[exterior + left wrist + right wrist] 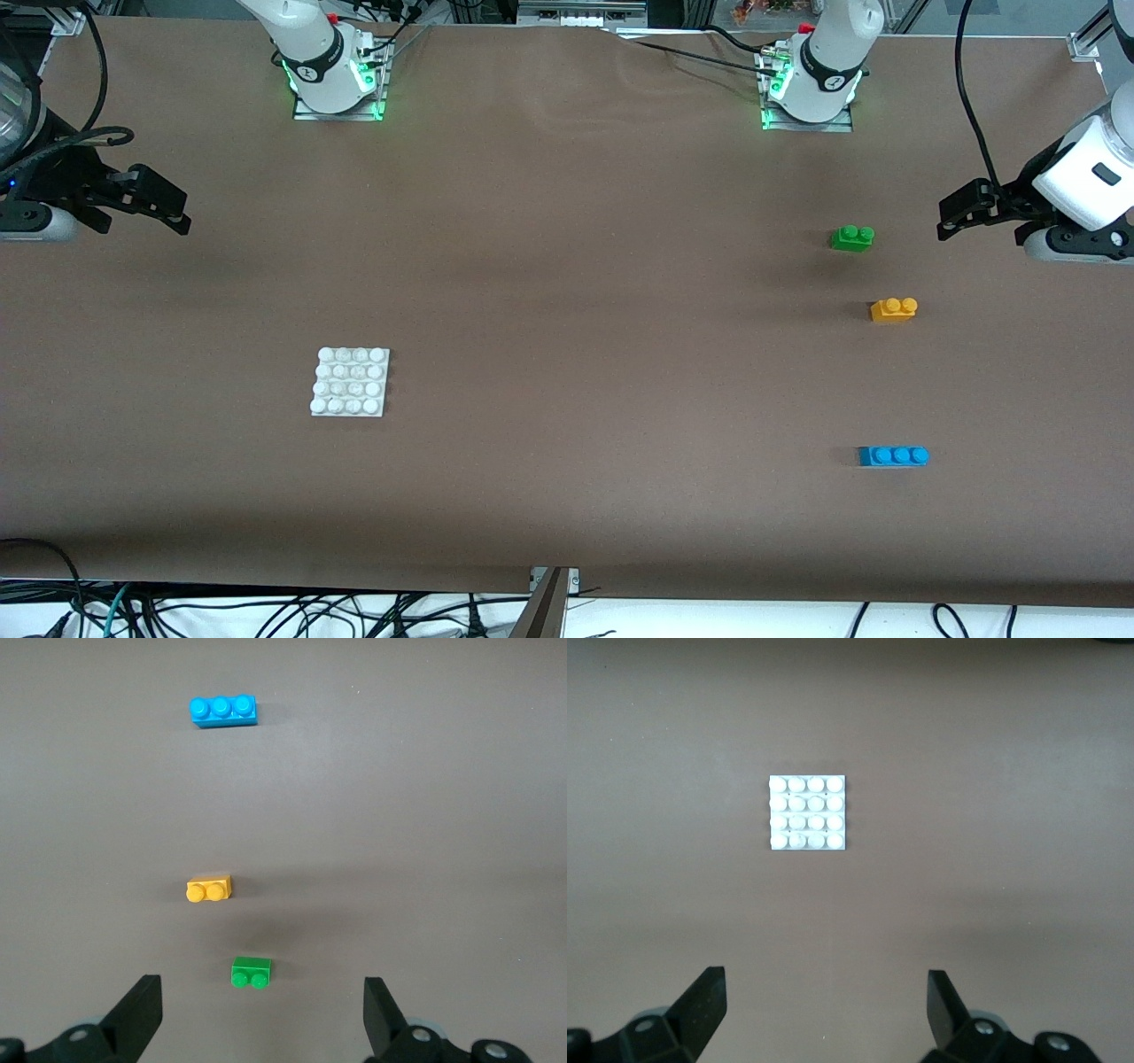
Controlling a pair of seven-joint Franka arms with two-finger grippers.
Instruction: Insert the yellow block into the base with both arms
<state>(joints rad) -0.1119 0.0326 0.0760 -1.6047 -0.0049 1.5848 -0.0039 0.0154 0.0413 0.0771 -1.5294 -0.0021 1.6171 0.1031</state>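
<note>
1. Nothing is grasped yet. My left pincer (261, 1014) hangs released, jaws spread wide, over the desk (567, 292) at the left arm's end. My right pincer (824, 1010) hangs the same way, spread and empty, at the right arm's end.
2. The yellow block (894, 309) lies flat on the desk, studs up, toward the left arm's end. The green brick (852, 237) sits farther from the front camera than it, and the blue brick (893, 455) sits nearer; both stand apart from it.
3. The base (350, 381) lies flat toward the right arm's end, well apart from all three bricks, every stud bare.
4. The step in hand, as I judge it, is the right pincer's reach for the base. For the yellow block, I should come straight down over it, turn my fingers to close across its short sides, and grip below the studs so it stays level for pressing in.
5. The green brick is the nearest neighbour, so I should descend vertically and avoid sweeping sideways.
6. My right pincer should likely go down to steady the base by an edge, leaving the studs free.
7. Room is generous: the bare desk between bricks and base gives an open carrying path, and no task thing lies close to a desk edge.
</note>
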